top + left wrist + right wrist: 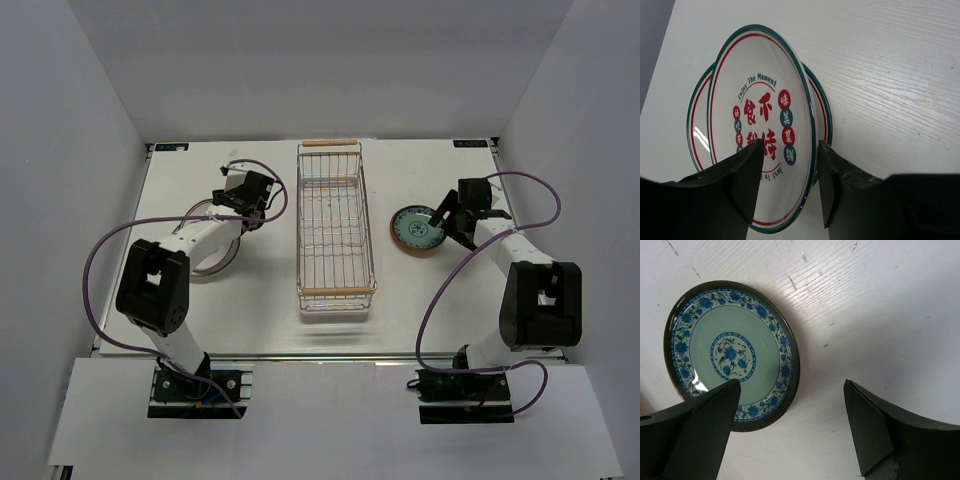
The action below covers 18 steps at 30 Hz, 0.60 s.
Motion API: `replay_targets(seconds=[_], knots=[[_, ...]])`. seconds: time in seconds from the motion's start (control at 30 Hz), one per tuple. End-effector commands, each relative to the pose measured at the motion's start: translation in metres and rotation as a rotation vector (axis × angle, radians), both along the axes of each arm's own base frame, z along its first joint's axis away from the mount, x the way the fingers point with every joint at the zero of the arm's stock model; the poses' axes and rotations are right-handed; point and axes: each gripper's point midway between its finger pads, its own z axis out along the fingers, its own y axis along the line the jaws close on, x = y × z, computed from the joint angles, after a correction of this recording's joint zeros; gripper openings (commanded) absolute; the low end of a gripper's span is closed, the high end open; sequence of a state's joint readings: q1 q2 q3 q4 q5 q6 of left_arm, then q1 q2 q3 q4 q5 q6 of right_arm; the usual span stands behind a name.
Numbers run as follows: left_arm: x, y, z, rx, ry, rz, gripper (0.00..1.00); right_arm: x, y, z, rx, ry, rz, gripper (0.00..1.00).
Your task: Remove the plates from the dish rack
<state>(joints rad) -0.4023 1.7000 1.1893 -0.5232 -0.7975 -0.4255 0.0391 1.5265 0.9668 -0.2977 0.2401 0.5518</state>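
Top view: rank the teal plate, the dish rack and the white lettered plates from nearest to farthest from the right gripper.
From the right gripper:
1. teal floral plate, on the right, partly under the gripper's fingers.
2. dish rack, in the centre.
3. white lettered plates, far left, beyond the rack.

The rack lies mid-bench. To its left, the left end effector hangs over white plates. To its right, the right end effector hangs over a teal plate.
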Motion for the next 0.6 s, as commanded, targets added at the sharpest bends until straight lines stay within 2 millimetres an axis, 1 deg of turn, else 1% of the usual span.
replay_targets(seconds=[0.0,0.17,0.23,0.27,0.37,0.4,0.43,0.5,0.57], knots=[[-0.003,0.006,0.013,-0.01,-0.042,0.032,0.57,0.011,-0.005,0.017,-0.007,-0.047,-0.022,0.89],[-0.007,0.007,0.014,-0.02,-0.035,0.051,0.72,0.01,-0.004,0.02,-0.007,-0.054,-0.021,0.89],[-0.011,0.009,0.013,-0.023,-0.034,0.059,0.8,0.01,-0.003,0.022,-0.006,-0.058,-0.017,0.89],[-0.015,0.009,0.011,-0.028,-0.028,0.061,0.82,0.011,-0.004,0.024,-0.006,-0.064,-0.021,0.89],[-0.022,0.009,0.012,-0.052,-0.035,0.059,0.89,0.01,-0.003,0.025,-0.005,-0.066,-0.018,0.89],[-0.026,0.01,0.007,-0.055,-0.03,0.06,0.91,0.011,-0.003,0.027,-0.002,-0.072,-0.018,0.89],[-0.028,0.014,0.01,-0.067,-0.045,0.07,0.93,0.011,-0.003,0.029,0.0,-0.076,-0.016,0.89],[-0.033,0.013,0.008,-0.087,-0.05,0.067,0.98,0.011,0.0,0.03,0.003,-0.078,0.001,0.89],[-0.035,0.016,0.008,-0.1,-0.059,0.073,0.98,0.011,0.0,0.035,0.003,-0.088,0.007,0.89]])
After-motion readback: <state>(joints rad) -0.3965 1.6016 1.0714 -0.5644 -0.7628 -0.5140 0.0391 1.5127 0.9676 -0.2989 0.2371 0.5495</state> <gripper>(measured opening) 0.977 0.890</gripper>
